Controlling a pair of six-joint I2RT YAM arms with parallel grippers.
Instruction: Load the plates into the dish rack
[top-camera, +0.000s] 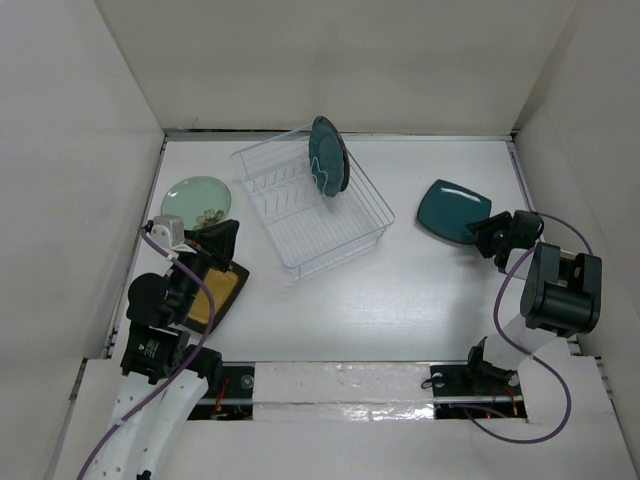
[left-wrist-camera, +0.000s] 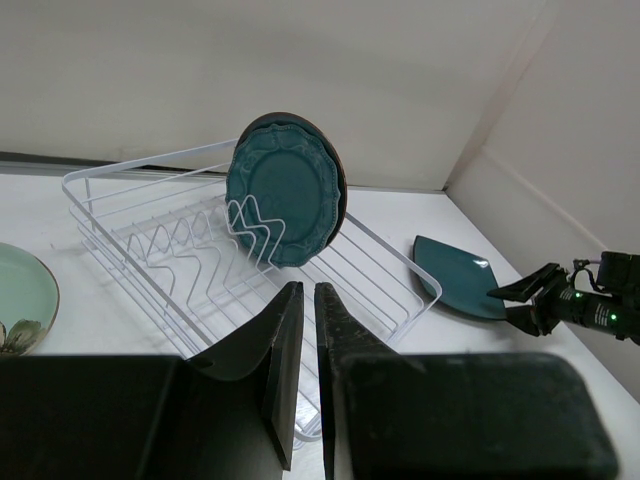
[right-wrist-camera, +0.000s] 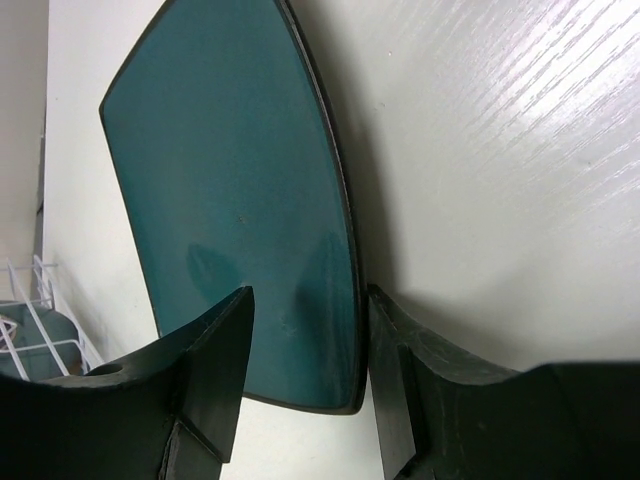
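Low in the middle, left gripper (left-wrist-camera: 307, 292), dark fingers nearly together, nothing between. Beyond, white wire dish rack (left-wrist-camera: 160, 162) on the white table (left-wrist-camera: 100, 320), with a round scalloped dark teal plate (left-wrist-camera: 285, 190) upright among the tines at its far end, a dark rim just behind. At the left edge, round pale mint green plate (left-wrist-camera: 20, 300), flat. At right, square dark teal plate (left-wrist-camera: 460, 280), right gripper (left-wrist-camera: 520, 298) at its edge, jaws apart.

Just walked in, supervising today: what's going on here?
The right gripper has its open jaws around the edge of the square teal plate, not clamped. Two round teal plates, it seems, stand in the dish rack. The left gripper is shut and empty near the mustard plate; the mint plate lies flat left of the rack.
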